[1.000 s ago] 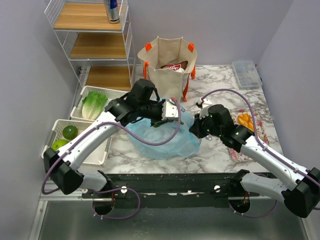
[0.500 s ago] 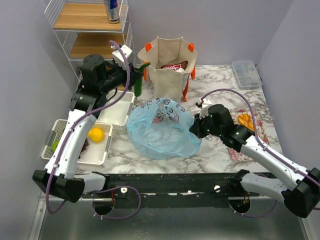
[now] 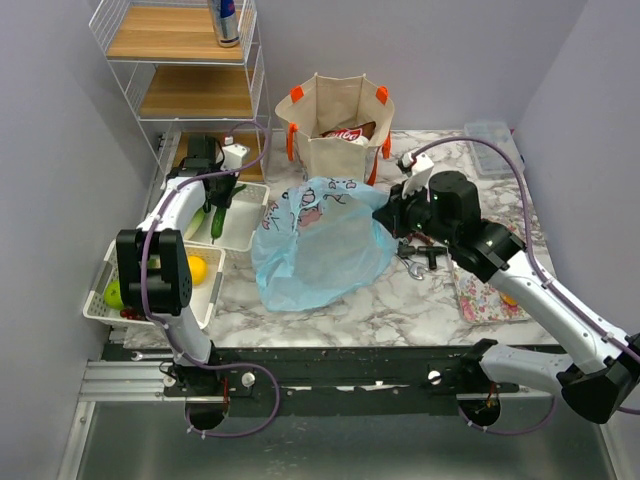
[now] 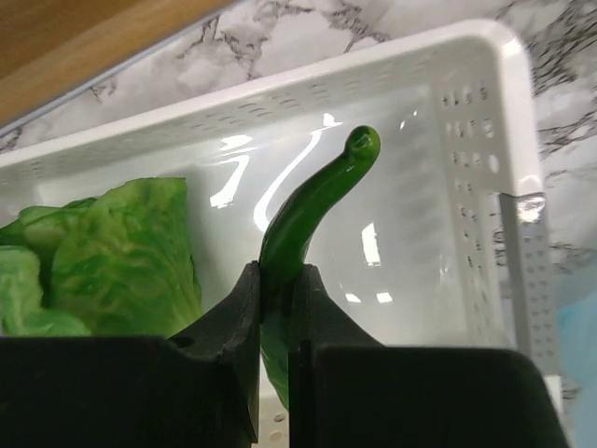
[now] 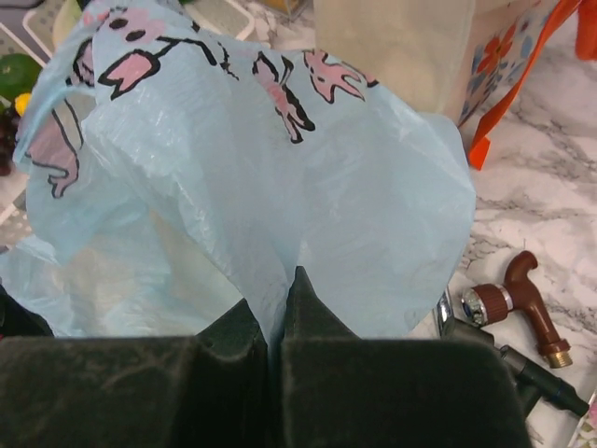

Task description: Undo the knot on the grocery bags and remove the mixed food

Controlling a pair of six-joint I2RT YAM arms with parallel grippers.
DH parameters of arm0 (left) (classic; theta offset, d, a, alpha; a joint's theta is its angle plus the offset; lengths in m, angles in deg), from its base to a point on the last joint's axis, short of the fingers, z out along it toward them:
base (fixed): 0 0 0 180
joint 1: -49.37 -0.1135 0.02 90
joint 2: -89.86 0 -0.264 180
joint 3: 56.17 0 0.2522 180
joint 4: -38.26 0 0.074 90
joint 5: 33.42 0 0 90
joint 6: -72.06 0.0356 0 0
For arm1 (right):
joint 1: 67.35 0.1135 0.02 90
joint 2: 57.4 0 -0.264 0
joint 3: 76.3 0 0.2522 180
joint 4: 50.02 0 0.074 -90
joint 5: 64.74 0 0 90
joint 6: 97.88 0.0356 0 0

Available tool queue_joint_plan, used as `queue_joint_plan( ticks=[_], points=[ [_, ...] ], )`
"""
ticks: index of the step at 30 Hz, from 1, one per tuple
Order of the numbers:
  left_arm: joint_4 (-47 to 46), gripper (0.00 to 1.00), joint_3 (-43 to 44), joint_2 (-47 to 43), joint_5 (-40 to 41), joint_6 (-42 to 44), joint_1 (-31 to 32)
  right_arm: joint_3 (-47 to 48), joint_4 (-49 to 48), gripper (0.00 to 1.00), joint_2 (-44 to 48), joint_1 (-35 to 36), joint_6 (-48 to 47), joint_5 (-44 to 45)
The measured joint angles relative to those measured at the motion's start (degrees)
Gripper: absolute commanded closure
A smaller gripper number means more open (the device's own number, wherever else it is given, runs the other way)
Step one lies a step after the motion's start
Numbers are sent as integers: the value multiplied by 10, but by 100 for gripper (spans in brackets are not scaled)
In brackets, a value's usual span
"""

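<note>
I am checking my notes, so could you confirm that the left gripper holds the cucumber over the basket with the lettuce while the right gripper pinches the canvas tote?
Not quite: the right gripper pinches the blue bag, not the tote, as the right wrist view shows. The left gripper does hold the cucumber over the basket with the lettuce.

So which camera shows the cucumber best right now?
Left wrist: the cucumber is close and centred, pinched in the left gripper over the basket. Top view shows only a small dark sliver; right wrist misses it.
</note>
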Motion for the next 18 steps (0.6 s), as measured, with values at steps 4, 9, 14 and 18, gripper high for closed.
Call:
queue_joint_plan(
  ticks=[4, 9, 14, 18],
  points=[
    [12, 89, 12, 49, 19, 15, -6, 56, 21, 99, -14, -1, -6, 16],
    [25, 51, 15, 65, 38, 20, -14, 147, 40, 99, -34, -30, -5, 35],
    [48, 33, 22, 70, 45, 17, -17, 212, 40, 99, -43, -100, 11, 59],
    [52, 27, 15, 67, 49, 16, -18, 255, 44, 99, -46, -151, 31, 86]
  ],
)
